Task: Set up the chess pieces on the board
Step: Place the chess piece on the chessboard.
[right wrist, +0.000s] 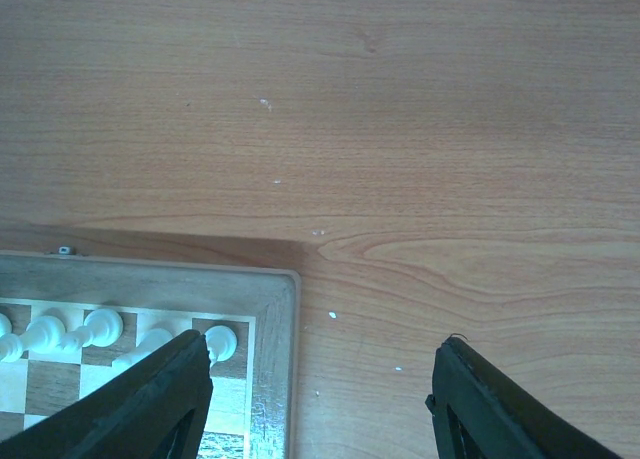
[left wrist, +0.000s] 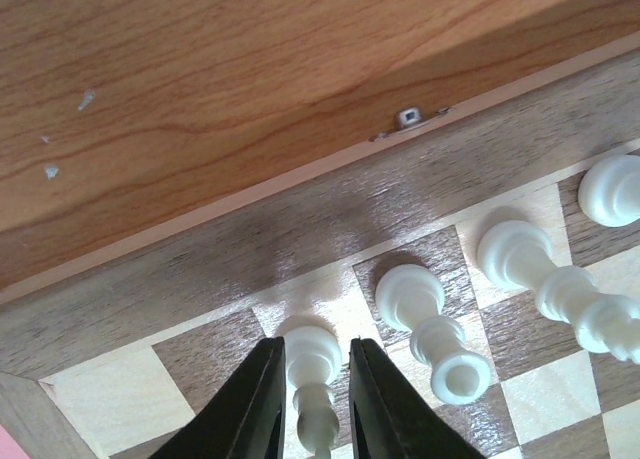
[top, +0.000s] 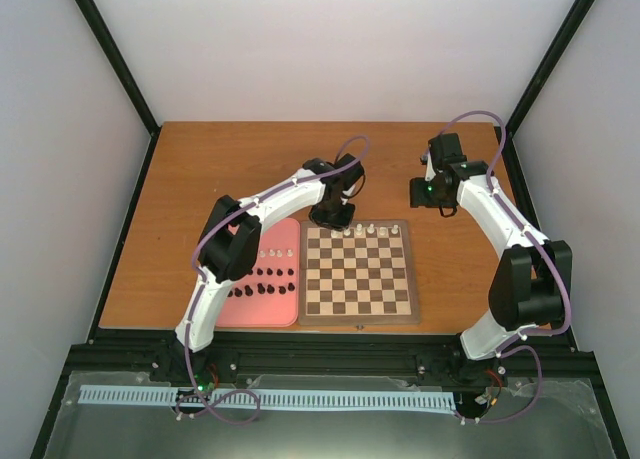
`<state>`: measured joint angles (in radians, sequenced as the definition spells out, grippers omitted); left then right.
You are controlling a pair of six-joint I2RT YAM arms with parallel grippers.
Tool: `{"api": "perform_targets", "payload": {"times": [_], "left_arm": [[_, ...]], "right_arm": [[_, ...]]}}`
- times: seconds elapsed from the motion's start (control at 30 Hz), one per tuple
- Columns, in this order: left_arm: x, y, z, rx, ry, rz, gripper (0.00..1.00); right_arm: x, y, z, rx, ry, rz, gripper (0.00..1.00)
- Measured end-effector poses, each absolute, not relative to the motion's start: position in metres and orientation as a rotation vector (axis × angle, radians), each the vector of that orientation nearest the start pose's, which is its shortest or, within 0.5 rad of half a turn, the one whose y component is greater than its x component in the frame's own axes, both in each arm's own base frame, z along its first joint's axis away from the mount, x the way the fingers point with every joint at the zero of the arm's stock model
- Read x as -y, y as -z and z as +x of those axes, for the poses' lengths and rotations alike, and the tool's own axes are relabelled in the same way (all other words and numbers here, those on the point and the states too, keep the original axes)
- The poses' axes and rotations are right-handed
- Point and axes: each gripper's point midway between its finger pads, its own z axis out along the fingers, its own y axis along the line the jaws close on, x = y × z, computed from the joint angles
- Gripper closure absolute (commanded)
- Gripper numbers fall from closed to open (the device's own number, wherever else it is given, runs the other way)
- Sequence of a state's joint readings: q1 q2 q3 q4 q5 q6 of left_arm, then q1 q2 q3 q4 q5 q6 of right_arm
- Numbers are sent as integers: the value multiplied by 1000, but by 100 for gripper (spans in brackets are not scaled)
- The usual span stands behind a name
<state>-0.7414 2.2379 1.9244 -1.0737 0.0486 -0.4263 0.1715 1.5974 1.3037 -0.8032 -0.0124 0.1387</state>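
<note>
Where white piece (left wrist: 312,364) stands, left gripper (left wrist: 317,347) flanks it.

Bare wood across the far half of the surface (top: 250,169), open to either arm. Crowded along the far row of the chessboard (top: 357,279): white chess pieces (top: 366,229) side by side, left gripper (left wrist: 315,351) down among them, fingers close on either side of one piece. Bare squares on the nearer rows. Left arm (top: 260,207) arched over the pink tray (top: 265,314) and its rows of pieces. Right gripper (right wrist: 322,347) spread wide above open wood off the board's far right corner.
</note>
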Motion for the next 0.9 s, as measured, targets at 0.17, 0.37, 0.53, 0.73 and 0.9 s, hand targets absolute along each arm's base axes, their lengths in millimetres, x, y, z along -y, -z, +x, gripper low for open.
{"api": "perform_targets", "payload": {"times": [0.17,0.37,0.53,0.73,0.9], "left_arm": [[331,-62,348,-2971,223,476,65],[331,-61,348,-2973,218,471,59],[330,-61,348,-2974,215,469,57],[323,-61,350,-2977,195,452,57],[312,-70,353,-2966,188,418,56]], "right_arm": [[-68,-145,385,-2673,-116,-46,39],[-68,-143,385,-2672,-118,-46,39],[-69,-142,384,-2675,-120,-47,39],[-69,-142,385,-2674,-120,-47,39],[-69,-142,385,-2673,-124,-48,39]]}}
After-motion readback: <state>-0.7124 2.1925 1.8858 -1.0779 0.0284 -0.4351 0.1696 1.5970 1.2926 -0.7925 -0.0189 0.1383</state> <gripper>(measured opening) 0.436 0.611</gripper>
